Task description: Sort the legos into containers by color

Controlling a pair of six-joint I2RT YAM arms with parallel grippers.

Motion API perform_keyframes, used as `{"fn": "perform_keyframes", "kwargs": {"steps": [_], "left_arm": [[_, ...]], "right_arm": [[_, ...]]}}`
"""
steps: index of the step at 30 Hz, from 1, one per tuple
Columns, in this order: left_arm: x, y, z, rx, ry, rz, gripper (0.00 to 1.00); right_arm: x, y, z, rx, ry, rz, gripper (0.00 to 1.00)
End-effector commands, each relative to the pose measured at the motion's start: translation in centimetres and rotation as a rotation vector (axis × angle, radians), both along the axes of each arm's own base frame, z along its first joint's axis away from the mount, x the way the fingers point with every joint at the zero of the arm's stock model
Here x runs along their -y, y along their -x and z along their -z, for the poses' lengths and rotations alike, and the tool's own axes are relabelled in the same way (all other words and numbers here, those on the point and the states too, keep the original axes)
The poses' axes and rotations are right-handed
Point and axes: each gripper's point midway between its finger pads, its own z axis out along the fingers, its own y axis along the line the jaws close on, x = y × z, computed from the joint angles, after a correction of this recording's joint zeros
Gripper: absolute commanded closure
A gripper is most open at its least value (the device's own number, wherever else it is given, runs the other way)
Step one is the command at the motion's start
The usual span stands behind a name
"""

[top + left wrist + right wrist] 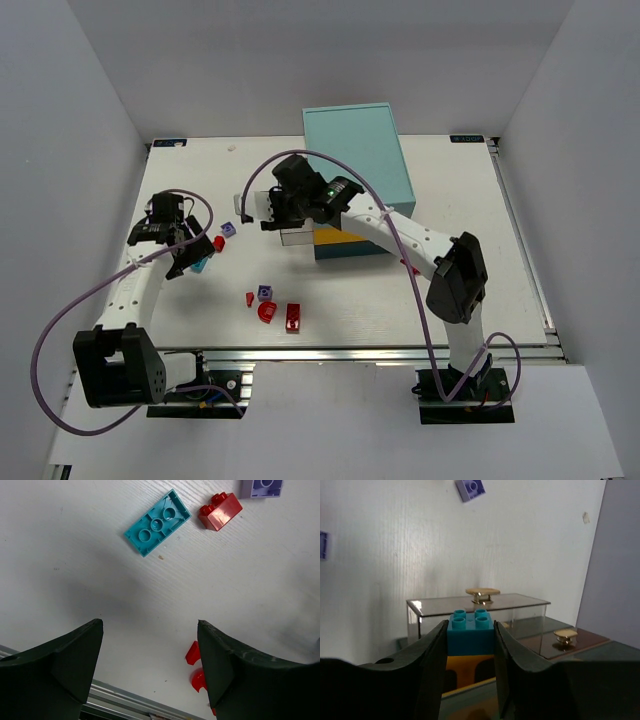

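Black fingers (55, 670) of the left gripper (150, 630) fill the bottom of the left wrist view. They stand wide apart with nothing between them, up above the white surface (65, 570), which has thin lines in it like wood. Past them lies a flat blue-green lego (157, 524) with three rings showing. Just beside it is a shiny red lego (221, 511), and a purple lego (262, 487) sits at the top edge. Two small red bits (193, 652) lie near the right finger.

The right gripper (469, 632) is squeezed onto a chunky blue-green brick (470, 637) with four round bumps on top. One finger presses each side. A yellow part (462, 665) shows under the brick. Right behind it is a clear drawer (427, 612) with a little gold knob (482, 594). A second drawer (580, 642), brownish and see-through, sits lower to the right.

From above, the right gripper reaches to the left side of the big boxy cabinet (355, 160), light teal on top. Three red legos (293, 317) lie in the middle of the surface, apart from the cabinet.
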Motion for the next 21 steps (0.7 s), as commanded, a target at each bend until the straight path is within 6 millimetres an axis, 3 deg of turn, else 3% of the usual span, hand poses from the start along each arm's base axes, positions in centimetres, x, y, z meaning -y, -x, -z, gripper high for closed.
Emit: {"fn": "perform_keyframes", "kwargs": {"steps": [1, 7, 8, 9, 12, 15, 21], "left_arm": [[-0.6, -1.3, -1.4, 0.049, -0.021, -0.012, 0.14], [-0.6, -1.2, -0.9, 0.041, -0.022, -0.01, 0.14], [-0.6, -1.1, -0.9, 0.039, -0.024, -0.009, 0.14], [-0.7, -1.0, -0.5, 0.028, -0.027, -0.011, 0.13], [-0.8, -1.1, 0.0, 0.011, -0.034, -0.005, 0.11], [-1.0, -1.6, 0.4, 0.003, -0.043, 0.002, 0.1], [-1.3, -3.1, 0.8, -0.019, -0.077, 0.079, 0.1]], "right_arm": [[1.2, -2.2, -2.8, 0.086, -0.007, 0.06, 0.77], [2.4, -3.4, -2.0, 0.088, 0.034, 0.084, 0.69], [2.6, -3.4, -1.6, 0.085, 0.045, 0.084, 0.65], [2.9, -3.8, -1.2, 0.08, 0.055, 0.091, 0.51], [3.3, -4.1, -0.4, 0.074, 0.069, 0.095, 0.35], [3.3, -4.3, -0.8, 0.075, 0.056, 0.101, 0.3], [2.7, -3.7, -3.7, 0.035, -0.04, 0.087, 0.29]]}}
